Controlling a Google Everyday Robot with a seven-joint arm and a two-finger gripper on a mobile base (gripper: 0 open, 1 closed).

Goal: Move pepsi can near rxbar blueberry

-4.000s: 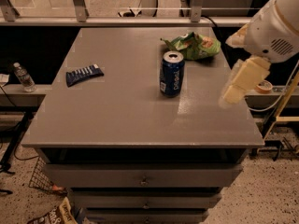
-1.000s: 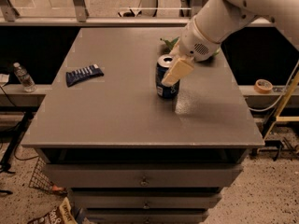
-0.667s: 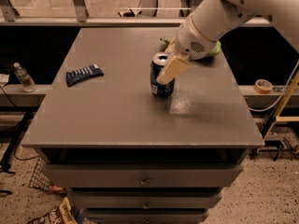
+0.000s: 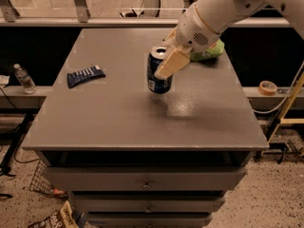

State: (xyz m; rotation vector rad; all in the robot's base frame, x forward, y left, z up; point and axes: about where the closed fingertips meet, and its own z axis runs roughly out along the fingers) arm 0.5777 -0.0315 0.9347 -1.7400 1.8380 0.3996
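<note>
The pepsi can (image 4: pixel 155 83), dark blue with a silver top, stands upright just right of the table's middle. My gripper (image 4: pixel 164 63) reaches in from the upper right and is shut on the can. One cream finger (image 4: pixel 172 62) lies across the can's right front; the other is hidden behind it. The can's base is at or just above the tabletop. The rxbar blueberry (image 4: pixel 85 75), a flat dark blue wrapper with white stripes, lies at the table's left side, well left of the can.
A green snack bag (image 4: pixel 212 51) lies at the back right, partly behind my arm. The grey table (image 4: pixel 142 122) has drawers below. A water bottle (image 4: pixel 23 79) stands on a ledge to the left. A tape roll (image 4: pixel 268 86) lies to the right.
My gripper came in from the right and closed on the can. Over the last second the can has moved left with it, toward the rxbar.
</note>
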